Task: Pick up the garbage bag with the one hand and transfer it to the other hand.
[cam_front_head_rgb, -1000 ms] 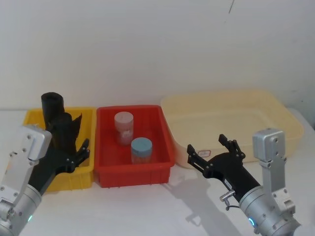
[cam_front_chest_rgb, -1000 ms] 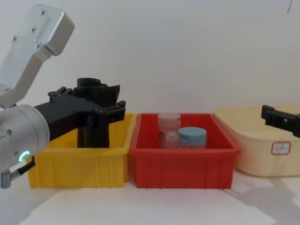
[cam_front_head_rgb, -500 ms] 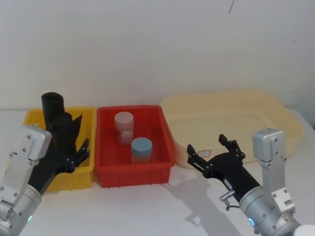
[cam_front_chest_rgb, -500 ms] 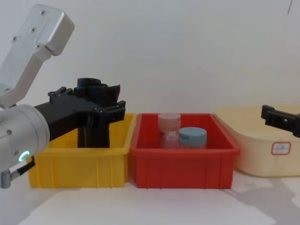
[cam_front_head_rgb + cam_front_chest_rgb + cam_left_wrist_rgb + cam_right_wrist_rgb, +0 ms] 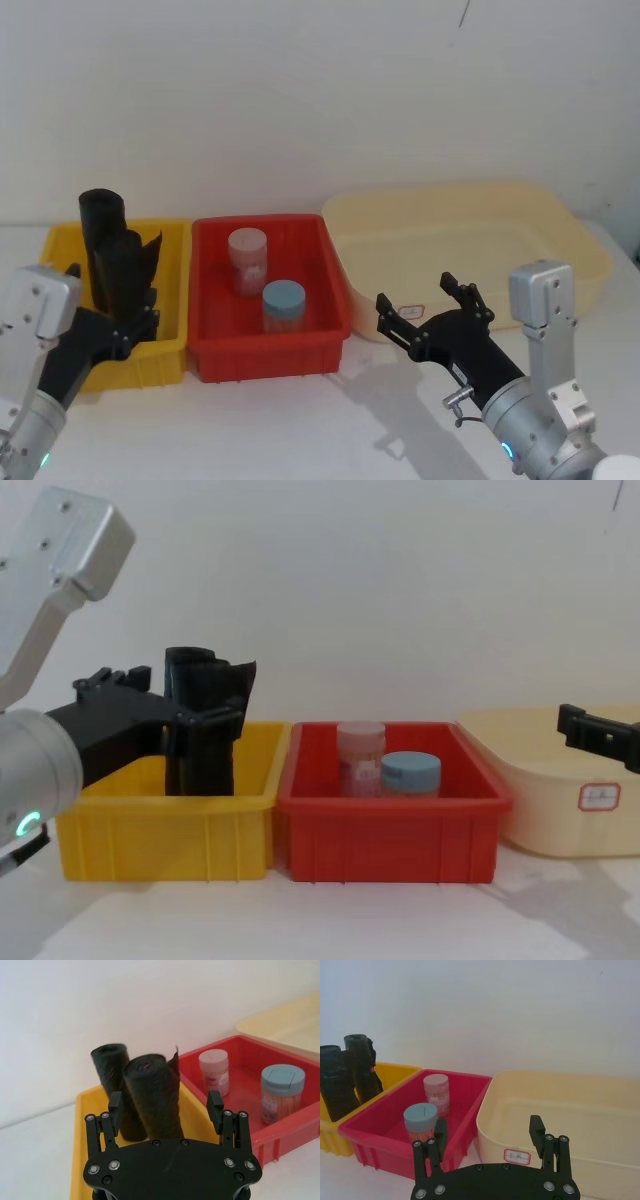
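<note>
The garbage bag (image 5: 125,268) stands upright in the yellow bin (image 5: 150,362), which sits at the left edge of the bench (image 5: 300,420). Its flared end points up, and a slimmer black roll (image 5: 102,212) stands just behind it, in the bin's rear left corner. The left pincer (image 5: 165,1105) is at the bin's front wall with its fingers spread wide, and they hold nothing. The right pincer (image 5: 418,296) is also spread and empty, near the front edge of the cream tub (image 5: 560,240) on the right side of the bench.

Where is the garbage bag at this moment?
Head view: the garbage bag stands upright in the yellow bin on the robot's left, beside a slimmer black roll, ahead of the open left gripper.
</note>
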`<control>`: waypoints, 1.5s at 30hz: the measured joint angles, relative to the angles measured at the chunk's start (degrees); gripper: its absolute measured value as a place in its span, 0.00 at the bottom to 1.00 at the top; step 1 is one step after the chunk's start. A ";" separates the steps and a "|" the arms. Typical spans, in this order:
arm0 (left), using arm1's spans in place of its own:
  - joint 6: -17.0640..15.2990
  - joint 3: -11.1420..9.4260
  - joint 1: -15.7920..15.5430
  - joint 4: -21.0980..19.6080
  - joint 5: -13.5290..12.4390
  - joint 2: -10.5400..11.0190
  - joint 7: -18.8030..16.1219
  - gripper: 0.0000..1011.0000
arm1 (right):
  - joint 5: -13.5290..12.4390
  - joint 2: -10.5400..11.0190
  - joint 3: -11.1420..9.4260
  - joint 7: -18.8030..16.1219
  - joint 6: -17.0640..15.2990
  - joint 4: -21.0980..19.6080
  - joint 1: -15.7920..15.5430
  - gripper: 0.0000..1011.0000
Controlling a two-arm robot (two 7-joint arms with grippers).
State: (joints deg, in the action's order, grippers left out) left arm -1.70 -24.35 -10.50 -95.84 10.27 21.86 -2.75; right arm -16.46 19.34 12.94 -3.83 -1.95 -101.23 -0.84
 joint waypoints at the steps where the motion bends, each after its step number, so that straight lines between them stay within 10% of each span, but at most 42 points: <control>1: -0.11 0.14 0.24 -0.15 0.00 0.00 -0.19 0.99 | 0.00 0.00 0.00 0.00 0.00 0.00 0.00 0.99; 16: -0.60 2.55 1.88 1.23 2.02 -1.13 -0.47 0.99 | 0.00 0.00 0.00 0.00 0.00 0.00 0.00 0.99; 45: 5.38 2.03 -10.77 18.62 4.76 -5.93 10.63 0.88 | 0.00 0.00 0.00 0.00 0.00 0.00 0.00 0.99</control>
State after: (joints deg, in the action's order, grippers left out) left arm 3.68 -22.32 -21.27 -77.22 15.02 15.93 7.88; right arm -16.46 19.34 12.94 -3.83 -1.95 -101.23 -0.84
